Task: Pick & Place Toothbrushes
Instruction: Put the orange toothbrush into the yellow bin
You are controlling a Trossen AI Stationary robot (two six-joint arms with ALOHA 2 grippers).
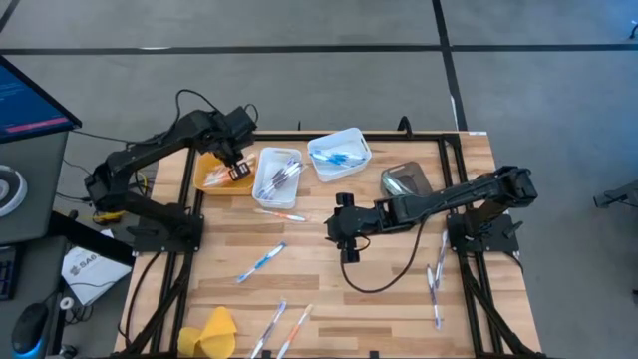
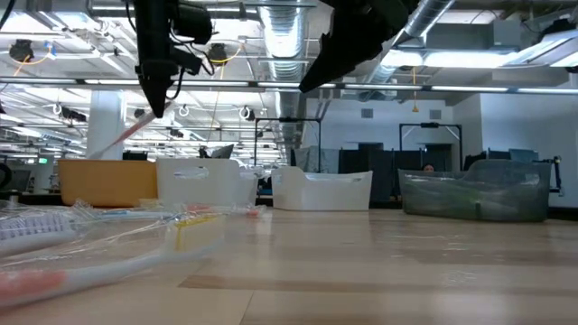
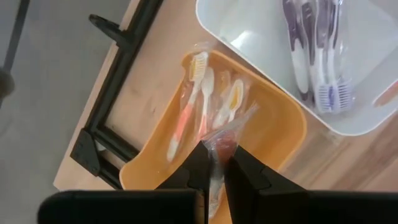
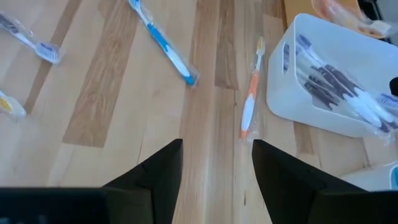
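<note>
Wooden table (image 1: 399, 289); wrapped toothbrush (image 3: 219, 163) seemingly pinched, half-hidden by left gripper (image 3: 216, 165).

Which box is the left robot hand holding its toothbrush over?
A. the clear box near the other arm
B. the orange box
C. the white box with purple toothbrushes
B: the left gripper is shut on a wrapped toothbrush right above the orange box, where other orange toothbrushes already lie.
</note>
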